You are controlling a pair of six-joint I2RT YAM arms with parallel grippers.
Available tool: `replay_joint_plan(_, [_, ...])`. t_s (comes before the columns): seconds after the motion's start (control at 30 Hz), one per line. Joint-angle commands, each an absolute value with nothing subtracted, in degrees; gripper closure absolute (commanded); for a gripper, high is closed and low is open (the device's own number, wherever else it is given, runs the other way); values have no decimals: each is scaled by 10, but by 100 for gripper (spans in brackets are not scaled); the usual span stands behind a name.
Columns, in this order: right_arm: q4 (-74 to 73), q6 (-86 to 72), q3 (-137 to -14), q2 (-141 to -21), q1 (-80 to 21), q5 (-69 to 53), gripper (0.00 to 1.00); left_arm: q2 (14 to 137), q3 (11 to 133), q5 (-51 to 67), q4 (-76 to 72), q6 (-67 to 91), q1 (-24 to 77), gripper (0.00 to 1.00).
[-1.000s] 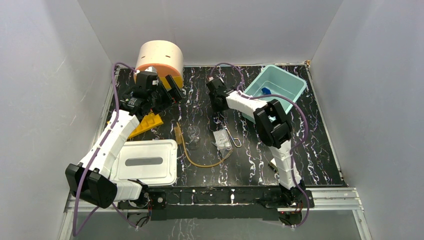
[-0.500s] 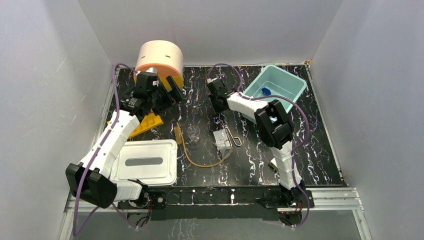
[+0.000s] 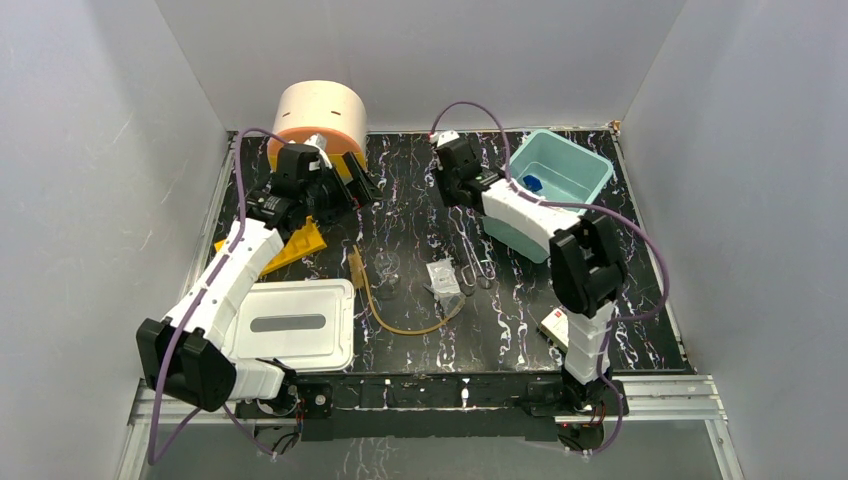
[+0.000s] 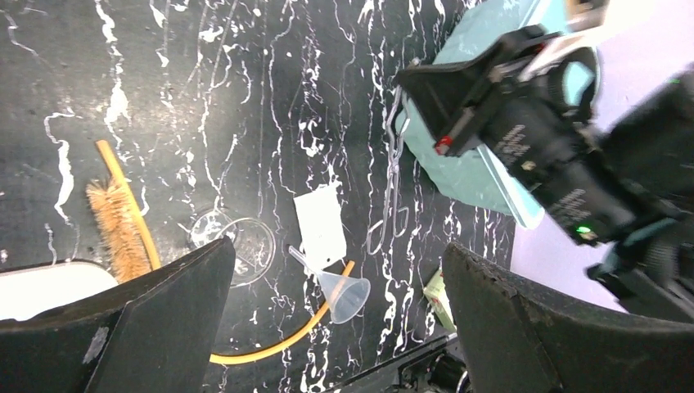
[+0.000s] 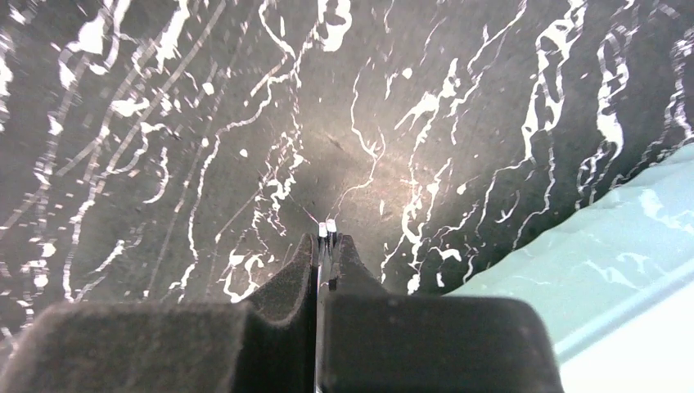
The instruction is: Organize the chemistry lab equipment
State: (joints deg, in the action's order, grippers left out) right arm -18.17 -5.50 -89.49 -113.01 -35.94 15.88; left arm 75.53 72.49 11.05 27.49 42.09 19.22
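Observation:
My right gripper [image 3: 460,192] is shut on the tip end of the wire metal clamp [image 3: 472,255], whose two pale tips poke out past the closed jaws in the right wrist view [image 5: 327,231]. The clamp [image 4: 391,180] trails down toward the clear packet [image 3: 443,275]. My left gripper [image 3: 350,190] is open and empty, high above the table near the cream drum. The amber hose [image 3: 405,325], the tiny glass flask [image 3: 388,268] and a clear funnel [image 4: 344,291] lie mid-table. The orange-yellow rack [image 3: 295,245] lies left. A blue-tipped piece [image 3: 532,183] is in the teal bin [image 3: 590,175].
A cream and orange drum [image 3: 320,115] stands at the back left. A white lid [image 3: 290,322] lies front left. A bristle brush [image 4: 119,229] lies beside the hose. A small box [image 3: 555,322] sits front right by the right arm. White walls close in three sides.
My right gripper has moved back and to the right, toward the bin's near corner, drawing the clamp with it. My left gripper has shifted slightly right and back.

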Motion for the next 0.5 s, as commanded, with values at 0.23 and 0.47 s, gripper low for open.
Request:
replay_joint_plan(0.23, [-116, -104, -890, -1022, -334, 130, 100, 814, 707, 217, 160, 419, 205, 6])
replay_joint_plan(0.47, [-175, -166, -954, -1015, -330, 110, 100, 875, 731, 266, 82, 426, 229, 8])
